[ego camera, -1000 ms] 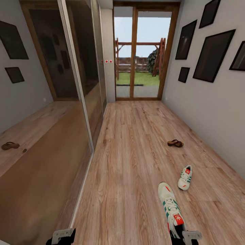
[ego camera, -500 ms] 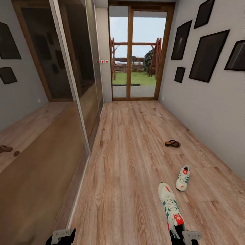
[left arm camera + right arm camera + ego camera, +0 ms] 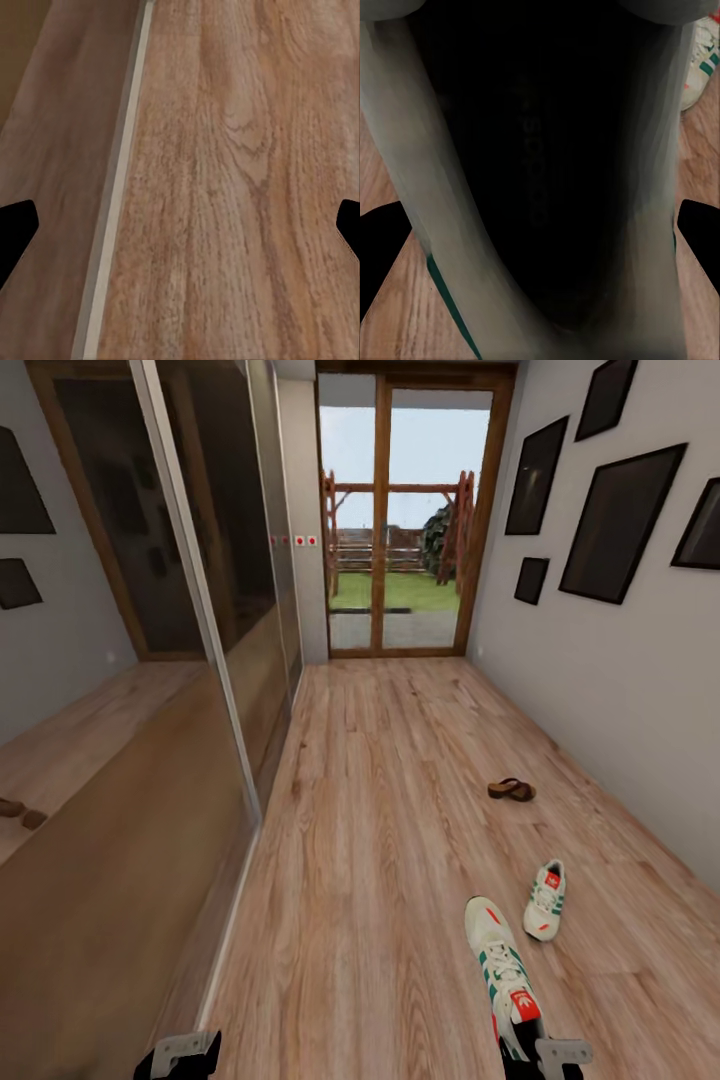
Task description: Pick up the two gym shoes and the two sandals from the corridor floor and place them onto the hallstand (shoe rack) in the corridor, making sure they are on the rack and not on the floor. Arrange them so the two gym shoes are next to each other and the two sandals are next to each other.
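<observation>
My right gripper [image 3: 546, 1054] at the bottom of the head view is shut on a white gym shoe [image 3: 500, 965] with green stripes and a red patch, its toe pointing down the corridor. In the right wrist view that shoe's dark inside [image 3: 532, 165] lies between the fingers [image 3: 699, 236]. The second gym shoe [image 3: 545, 900] lies on the wood-plank corridor floor [image 3: 380, 840] just ahead to the right, and it also shows in the right wrist view [image 3: 701, 60]. A dark brown sandal [image 3: 511, 789] lies farther on. My left gripper [image 3: 180, 1054] is open over bare planks [image 3: 225, 187]. The hallstand is out of view.
A mirrored sliding wardrobe [image 3: 150, 690] runs along the left, its floor rail [image 3: 112, 217] under my left gripper. A grey wall with dark frames [image 3: 620, 520] bounds the right. Glass doors [image 3: 405, 520] close the far end. The sandal's reflection [image 3: 12, 807] shows in the mirror.
The whole head view has shifted, so the camera moved. The floor shoe and sandal sit slightly differently in the picture. The held gym shoe keeps its place in my right gripper.
</observation>
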Robot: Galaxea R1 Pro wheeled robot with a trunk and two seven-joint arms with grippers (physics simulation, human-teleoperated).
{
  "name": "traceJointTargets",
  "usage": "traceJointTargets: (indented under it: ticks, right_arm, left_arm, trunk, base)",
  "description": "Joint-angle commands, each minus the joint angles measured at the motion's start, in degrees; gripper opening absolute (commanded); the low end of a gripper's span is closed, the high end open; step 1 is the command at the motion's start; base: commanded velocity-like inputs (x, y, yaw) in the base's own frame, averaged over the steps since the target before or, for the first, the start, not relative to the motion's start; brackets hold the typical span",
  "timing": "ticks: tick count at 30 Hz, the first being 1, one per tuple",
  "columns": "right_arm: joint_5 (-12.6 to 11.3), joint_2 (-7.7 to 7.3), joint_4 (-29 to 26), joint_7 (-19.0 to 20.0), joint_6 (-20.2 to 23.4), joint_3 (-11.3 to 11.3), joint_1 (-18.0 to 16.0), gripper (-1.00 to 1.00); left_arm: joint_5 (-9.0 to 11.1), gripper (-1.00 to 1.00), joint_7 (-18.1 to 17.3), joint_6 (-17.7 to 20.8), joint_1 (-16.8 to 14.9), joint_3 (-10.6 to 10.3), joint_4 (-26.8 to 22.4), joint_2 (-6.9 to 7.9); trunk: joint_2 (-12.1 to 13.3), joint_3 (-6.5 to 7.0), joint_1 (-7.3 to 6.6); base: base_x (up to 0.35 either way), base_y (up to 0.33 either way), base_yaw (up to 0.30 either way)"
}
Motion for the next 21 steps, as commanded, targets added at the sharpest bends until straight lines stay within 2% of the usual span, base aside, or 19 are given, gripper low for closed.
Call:
traceJointTargets:
  ticks: [1, 11, 21]
  right_arm:
    - [0.37, 0.02, 0.04, -0.03, -0.17, -0.16, -0.04, -1.0]
    - [0.4, 0.04, 0.08, -0.03, -0.13, -0.1, -0.01, -1.0]
    - [0.42, 0.02, 0.17, -0.03, -0.11, -0.07, -0.04, -1.0]
  left_arm:
    - [0.22, 1.0, -0.55, -0.11, -0.04, 0.35, 0.05, -0.03]
    - [0.23, 1.0, -0.55, -0.11, -0.04, 0.35, 0.05, -0.03]
    - [0.28, 1.0, -0.55, -0.11, -0.04, 0.35, 0.05, -0.1]
  trunk:
    - [-0.02, -0.05, 0.02]
    - [-0.02, -0.05, 0.02]
    - [-0.02, -0.05, 0.02]
  base:
    - [0.301, 0.0, 0.0]
    - [0.309, 0.0, -0.033]
    - [0.32, 0.0, -0.265]
